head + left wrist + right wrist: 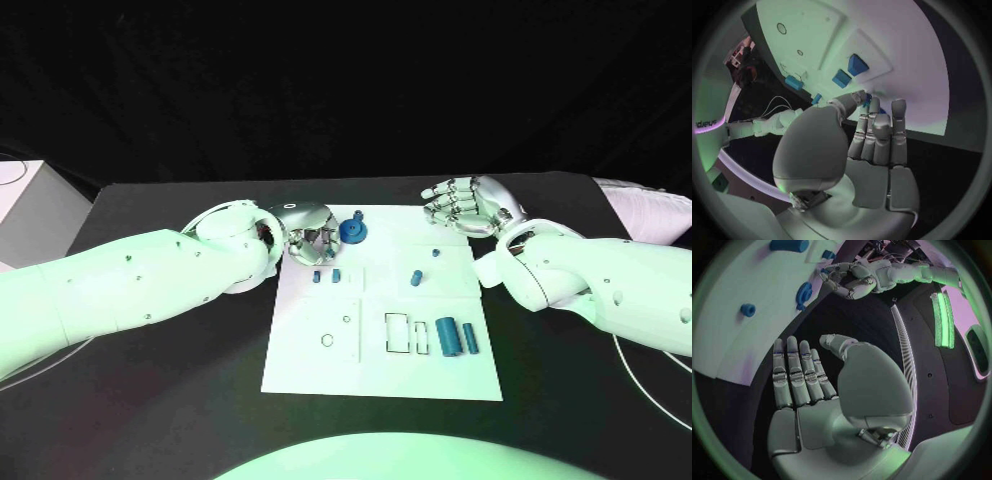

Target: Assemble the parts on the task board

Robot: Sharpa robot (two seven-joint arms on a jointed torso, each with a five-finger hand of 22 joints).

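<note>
The white task board [378,372] lies mid-table. At its far left edge, my left hand [306,236] pinches a blue round part [353,233] between thumb and fingertips; in the left wrist view a sliver of the part [869,98] shows between them. My right hand [464,206] hovers at the board's far right corner with fingers apart, and the right wrist view shows its palm [817,410] holding nothing. Two small blue pieces [327,275], another [417,277] and two blue cylinders [459,336] sit on the board.
Empty rectangular slots [404,334] and small holes [327,340] mark the board's near half. A white box [29,208] stands at the table's far left. A thin cable [635,362] loops on the black table at the right.
</note>
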